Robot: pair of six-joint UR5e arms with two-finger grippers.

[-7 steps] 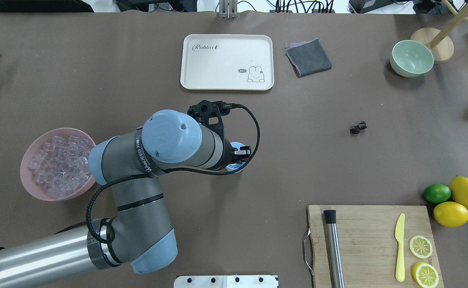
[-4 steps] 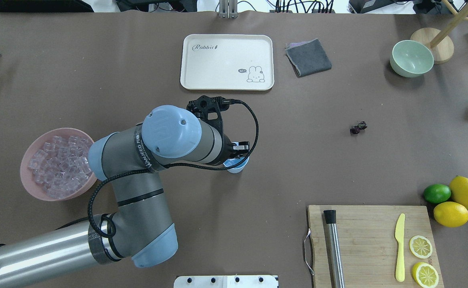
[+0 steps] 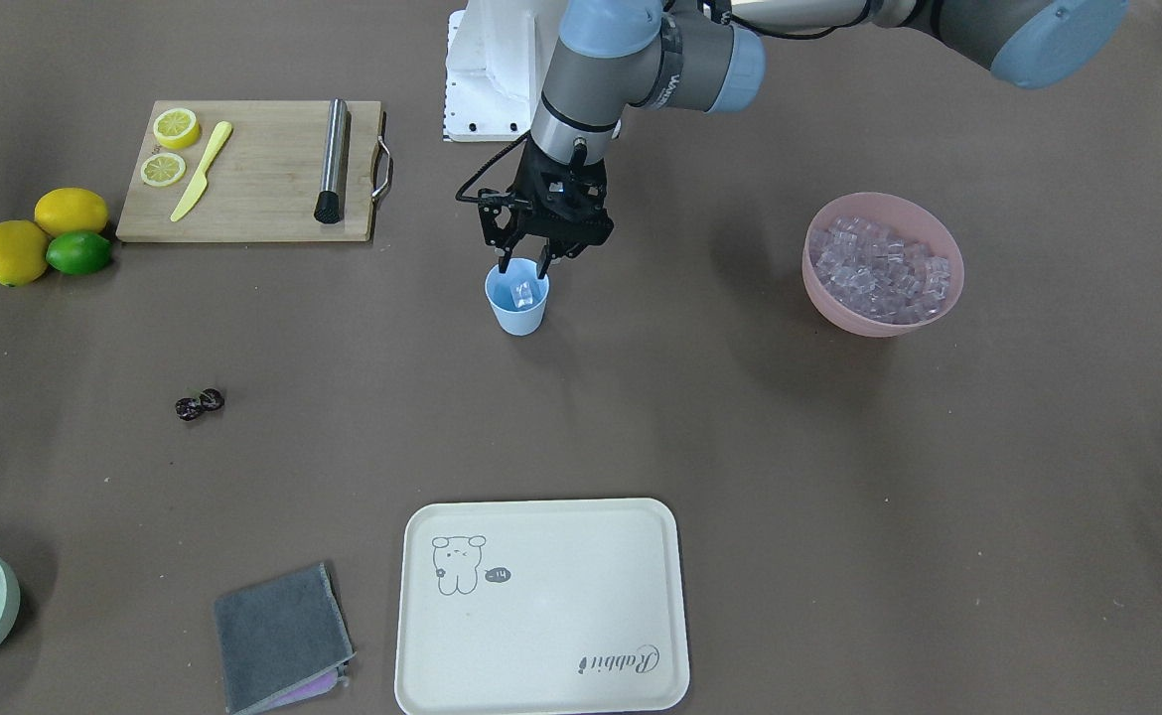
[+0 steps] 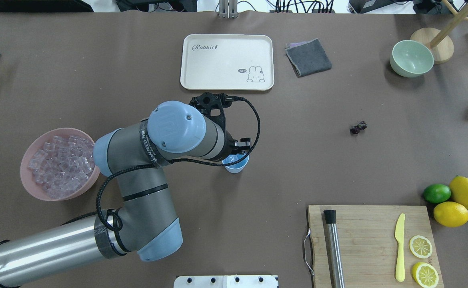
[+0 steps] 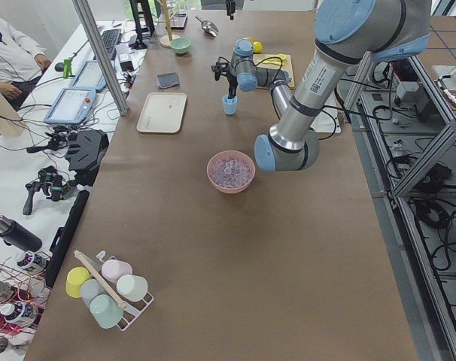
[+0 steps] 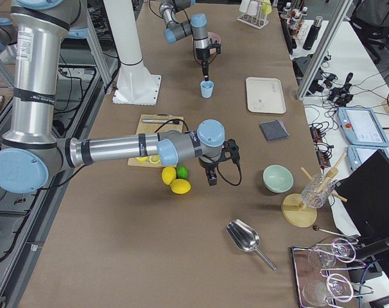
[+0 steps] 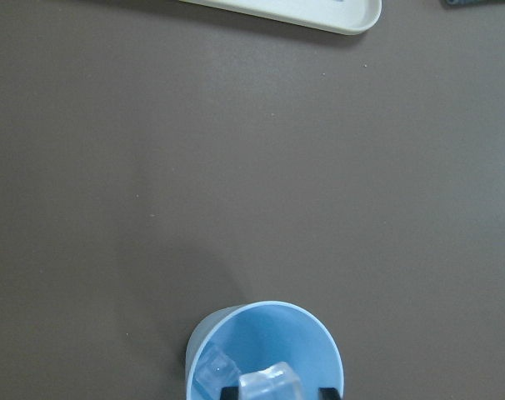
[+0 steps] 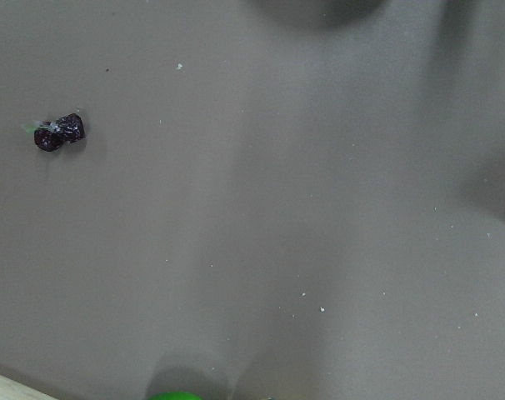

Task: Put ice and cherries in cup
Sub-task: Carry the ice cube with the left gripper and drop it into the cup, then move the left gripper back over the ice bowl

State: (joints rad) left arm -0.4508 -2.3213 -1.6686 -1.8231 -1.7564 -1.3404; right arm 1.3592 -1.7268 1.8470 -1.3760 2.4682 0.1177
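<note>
The light-blue cup [image 3: 516, 316] stands mid-table. My left gripper [image 3: 524, 268] hangs straight over its mouth, open, its black fingertips [image 7: 326, 392] apart at the rim. One clear ice cube [image 7: 271, 383] lies loose between the tips inside the cup [image 7: 261, 333], and a second lies beside it. More ice [image 4: 60, 164] fills the pink bowl [image 3: 879, 323]. The dark cherries [image 4: 358, 128] lie alone on the table and show in the right wrist view's upper left [image 8: 59, 133]. My right gripper [image 6: 212, 179] hovers near the lemons; whether it is open or shut I cannot tell.
A cream tray [image 4: 227, 62] and a grey cloth [image 4: 308, 57] lie at the far side, with a pale green bowl [image 4: 411, 58] at the far right. A cutting board [image 4: 372, 244] carries a steel muddler, yellow knife and lemon slices. Lemons and a lime [image 4: 437, 193] sit beside it.
My left arm has shifted slightly toward the far side of the table, and more of the cup's rim now shows from under the wrist. The cup and cherries have stayed put.
</note>
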